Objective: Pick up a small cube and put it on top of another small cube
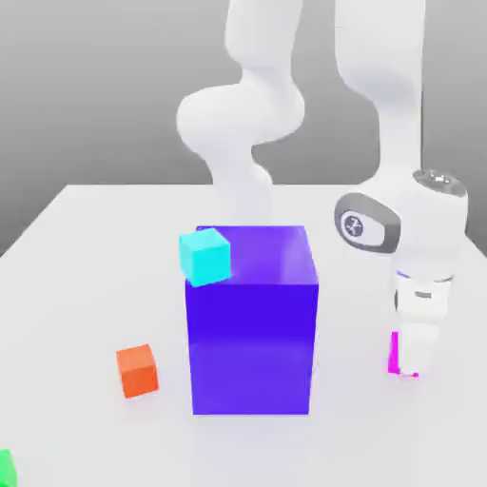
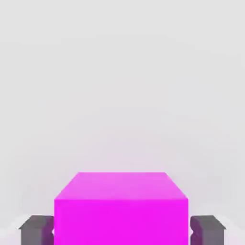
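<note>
Straddling the pink cube (image 2: 119, 210) low right, tool (image 2: 119, 229) fingers (image 2: 36, 229) apart either side, ready to squeeze. Green cube (image 1: 5, 468) waits at the bottom-left corner.

White tabletop (image 1: 86, 285), pale and matte. Resting on it: big blue-purple block (image 1: 252, 328) at centre; small orange cube (image 1: 138, 370) at its 8 o'clock; small green cube (image 1: 6, 468) farther off toward 8 o'clock, cut by the frame edge; small magenta-pink cube (image 1: 393, 354) at 3 o'clock, seemingly on the surface.
</note>
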{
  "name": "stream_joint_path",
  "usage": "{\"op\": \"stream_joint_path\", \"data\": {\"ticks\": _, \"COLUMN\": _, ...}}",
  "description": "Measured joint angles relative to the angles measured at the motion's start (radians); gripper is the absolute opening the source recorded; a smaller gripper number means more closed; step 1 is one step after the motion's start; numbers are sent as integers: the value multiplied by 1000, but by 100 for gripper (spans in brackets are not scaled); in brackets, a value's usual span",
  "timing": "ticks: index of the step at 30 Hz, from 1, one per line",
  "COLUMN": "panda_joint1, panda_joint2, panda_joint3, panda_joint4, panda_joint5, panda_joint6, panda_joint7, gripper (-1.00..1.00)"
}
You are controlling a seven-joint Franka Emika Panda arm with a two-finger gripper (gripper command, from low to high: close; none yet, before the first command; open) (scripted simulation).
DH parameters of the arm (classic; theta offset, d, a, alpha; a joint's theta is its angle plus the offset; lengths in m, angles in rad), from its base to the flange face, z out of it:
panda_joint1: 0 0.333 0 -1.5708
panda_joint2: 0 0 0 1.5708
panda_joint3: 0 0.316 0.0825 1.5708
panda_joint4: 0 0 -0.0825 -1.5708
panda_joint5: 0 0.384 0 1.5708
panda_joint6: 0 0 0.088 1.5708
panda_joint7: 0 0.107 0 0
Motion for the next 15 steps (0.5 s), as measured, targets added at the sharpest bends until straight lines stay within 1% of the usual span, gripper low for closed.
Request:
{"op": "stream_joint_path", "data": {"ticks": 2, "panda_joint1": 5, "panda_joint2": 11, "panda_joint3": -6, "panda_joint4": 2, "panda_joint5": -4, "panda_joint6": 9, "panda_joint7": 3, "gripper": -100}}
{"op": "stream_joint_path", "data": {"ticks": 4, "panda_joint1": -9, "panda_joint2": -25, "panda_joint3": 10, "panda_joint4": -5, "panda_joint5": 5, "panda_joint6": -20, "panda_joint7": -5, "gripper": -100}}
{"op": "stream_joint_path", "data": {"ticks": 8, "panda_joint1": -41, "panda_joint2": -159, "panda_joint3": 59, "panda_joint4": -31, "panda_joint5": 75, "panda_joint6": -128, "panda_joint7": -58, "gripper": -100}}
{"op": "stream_joint_path", "data": {"ticks": 10, "panda_joint1": -56, "panda_joint2": -215, "panda_joint3": 63, "panda_joint4": -33, "panda_joint5": 115, "panda_joint6": -183, "panda_joint7": -86, "gripper": -100}}
{"op": "stream_joint_path", "data": {"ticks": 15, "panda_joint1": -215, "panda_joint2": -152, "panda_joint3": -56, "panda_joint4": 118, "panda_joint5": 176, "panda_joint6": -298, "panda_joint7": -130, "gripper": -100}}
